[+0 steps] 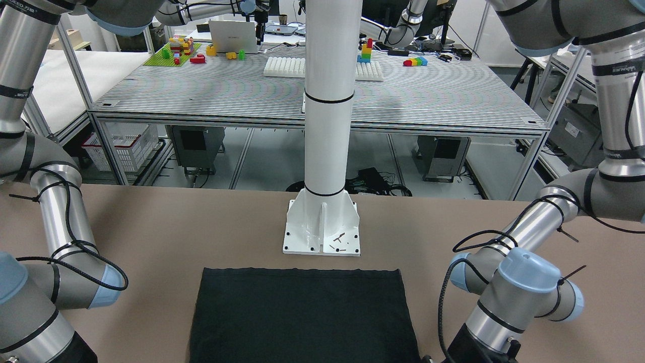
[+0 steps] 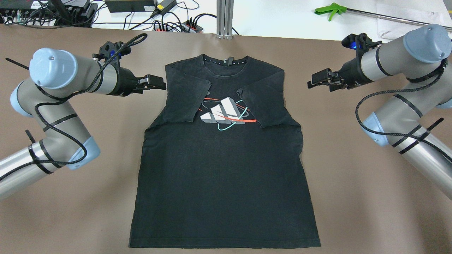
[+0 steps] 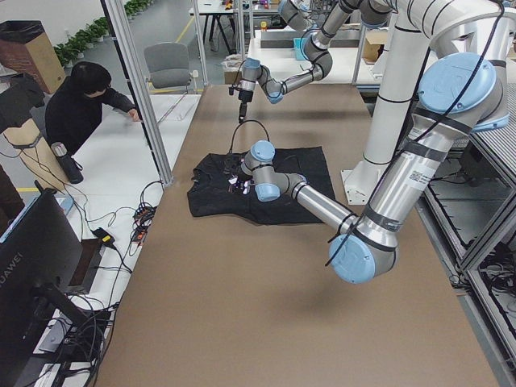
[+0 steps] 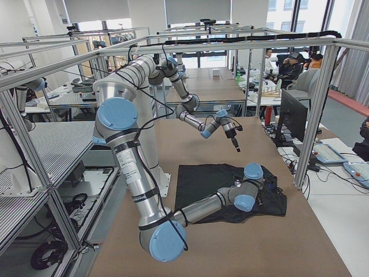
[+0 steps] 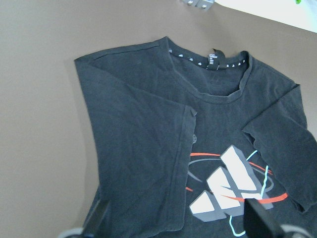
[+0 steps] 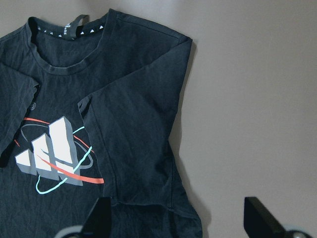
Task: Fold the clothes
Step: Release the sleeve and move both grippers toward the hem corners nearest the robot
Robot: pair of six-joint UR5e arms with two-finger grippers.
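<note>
In the overhead view the left arm (image 2: 53, 106) comes in from the left side, bent at the elbow, and its left gripper (image 2: 155, 82) hangs just beside the upper left corner of the garment, at the shoulder, without touching the cloth. The left wrist camera shows its two fingers (image 5: 96, 220) spread wide apart with nothing between them, so the claw stands open and empty. The clothes are one black T-shirt (image 2: 222, 176), laid flat and face up on the middle of the brown table (image 2: 70, 211), with the collar (image 2: 226, 61) towards the far edge and the straight hem towards the robot. Both short sleeves are folded inward over the chest: one sleeve (image 2: 185, 97) lies on the left of the grey, red and teal logo (image 2: 222, 113), the other sleeve (image 2: 263, 102) on its right, and each covers a small part of the print. In the front-facing view the hem lies near the base of the white pillar (image 1: 327, 101), with a strip of bare table between them. Further right, the right gripper (image 2: 316, 80) hangs over bare table, apart from the shirt's right shoulder. The right wrist camera shows its fingers (image 6: 257, 218) also held wide with nothing in them, so this claw is open too. The side views show both claws raised above the table and pointing down. The right arm (image 2: 399, 106) runs off the right edge.
</note>
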